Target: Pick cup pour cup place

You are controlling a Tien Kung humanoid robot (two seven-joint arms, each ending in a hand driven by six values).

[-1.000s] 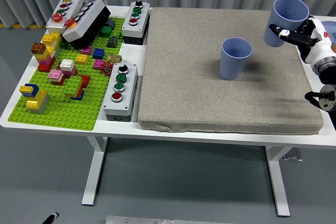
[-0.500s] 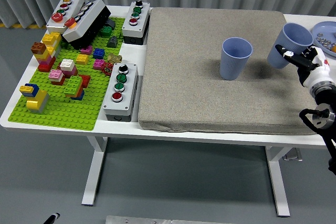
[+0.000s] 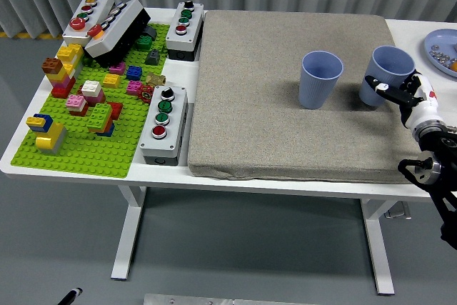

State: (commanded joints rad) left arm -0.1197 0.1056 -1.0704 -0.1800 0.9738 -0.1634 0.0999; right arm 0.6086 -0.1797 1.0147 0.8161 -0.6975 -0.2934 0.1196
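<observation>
The right hand has its fingers wrapped around a blue cup, being lowered onto the grey mat just beside the second blue cup — letting go unevenly could tip it — the counter's right edge is near

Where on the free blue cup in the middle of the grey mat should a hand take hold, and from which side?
Grip the free cup around its side wall, near mid-height, coming from the right. It stands upright with its mouth open, the wall tapers downward, and the mat around it is bare. The right hand holds the other cup.
</observation>
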